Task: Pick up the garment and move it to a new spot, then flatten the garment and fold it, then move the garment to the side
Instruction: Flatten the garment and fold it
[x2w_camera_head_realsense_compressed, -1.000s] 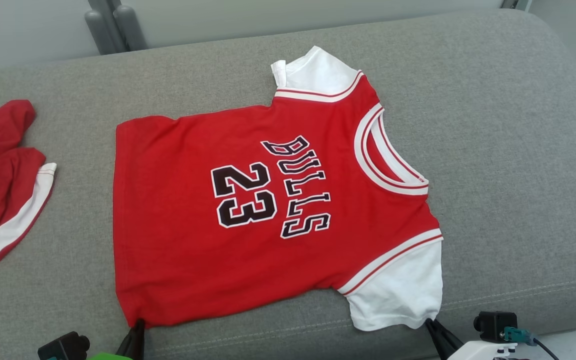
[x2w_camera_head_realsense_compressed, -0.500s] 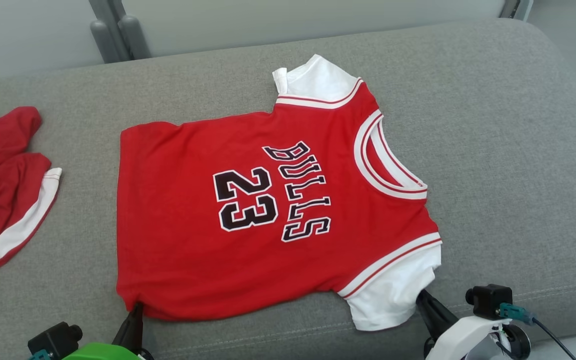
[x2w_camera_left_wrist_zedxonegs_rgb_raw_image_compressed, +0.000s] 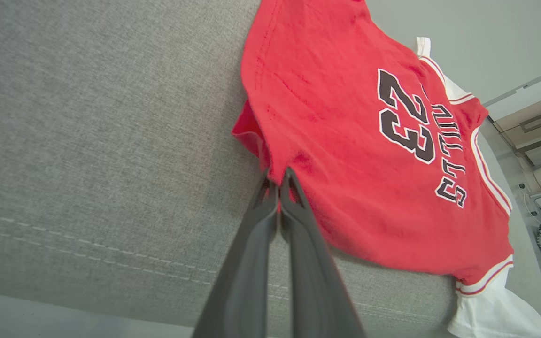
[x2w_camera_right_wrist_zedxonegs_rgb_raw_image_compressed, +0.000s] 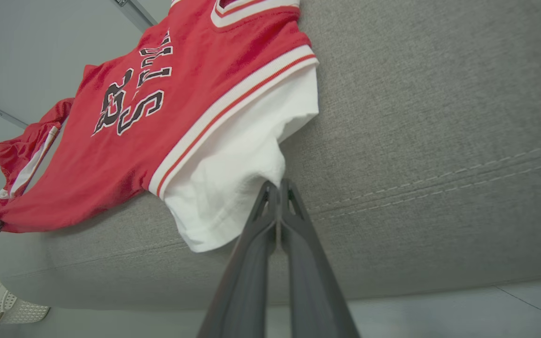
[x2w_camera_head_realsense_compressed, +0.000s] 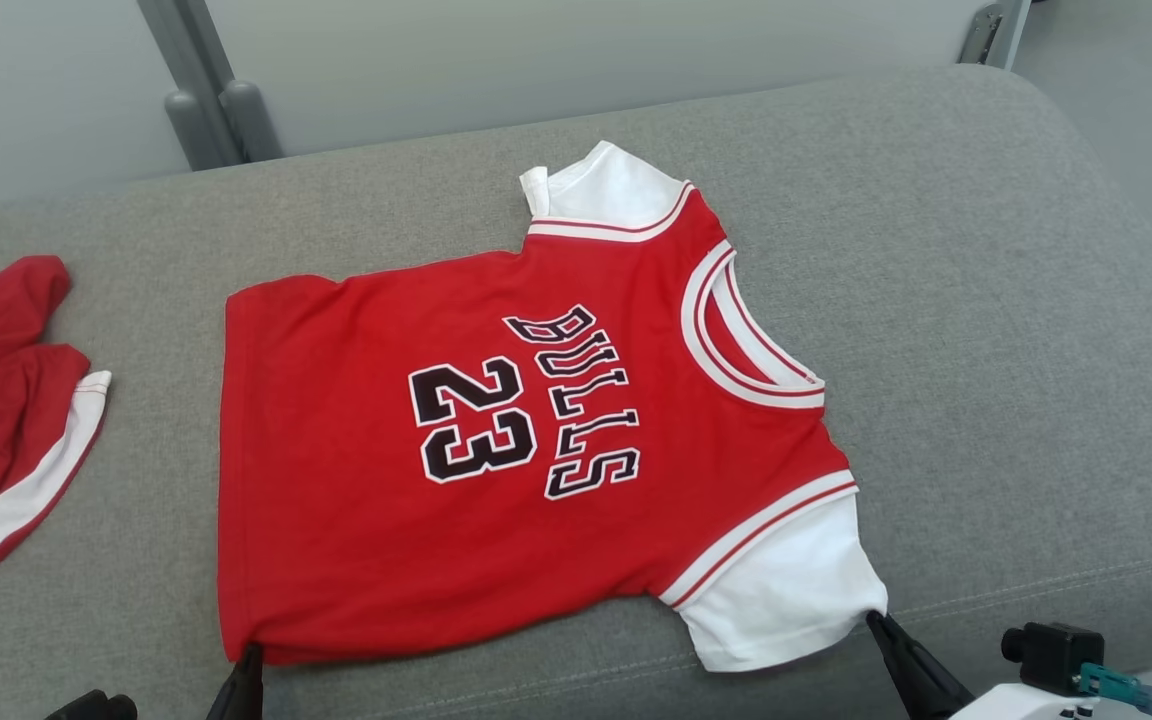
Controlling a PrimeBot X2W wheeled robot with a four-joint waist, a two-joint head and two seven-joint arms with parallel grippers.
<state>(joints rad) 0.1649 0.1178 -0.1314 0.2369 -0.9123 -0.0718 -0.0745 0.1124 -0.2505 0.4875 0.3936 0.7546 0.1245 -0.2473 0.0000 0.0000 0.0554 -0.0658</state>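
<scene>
The garment (x2w_camera_head_realsense_compressed: 336, 500) is a red jersey with white sleeves and "BULLS 23" in black. It lies spread face up on the grey cushion (x2w_camera_head_realsense_compressed: 986, 350). My left gripper (x2w_camera_head_realsense_compressed: 250, 656) is shut on its near hem corner. In the left wrist view the left gripper (x2w_camera_left_wrist_zedxonegs_rgb_raw_image_compressed: 278, 177) pinches the red cloth of the garment (x2w_camera_left_wrist_zedxonegs_rgb_raw_image_compressed: 345, 155). My right gripper (x2w_camera_head_realsense_compressed: 876, 622) is shut on the edge of the near white sleeve (x2w_camera_head_realsense_compressed: 786, 590). From the right wrist, the right gripper (x2w_camera_right_wrist_zedxonegs_rgb_raw_image_compressed: 277, 187) is seen pinching that sleeve (x2w_camera_right_wrist_zedxonegs_rgb_raw_image_compressed: 233, 173).
A second red and white garment (x2w_camera_head_realsense_compressed: 6, 420) lies crumpled at the cushion's left end. Grey metal posts (x2w_camera_head_realsense_compressed: 221, 115) stand behind the cushion. The cushion's stitched front edge (x2w_camera_right_wrist_zedxonegs_rgb_raw_image_compressed: 439, 183) runs just by both grippers. A white basket (x2w_camera_right_wrist_zedxonegs_rgb_raw_image_compressed: 12, 310) sits on the floor below.
The camera has shifted, so the whole picture sits lower and further left. The near sleeve was bunched up half a second ago and now lies stretched out. Both grippers stay at the garment's near corners.
</scene>
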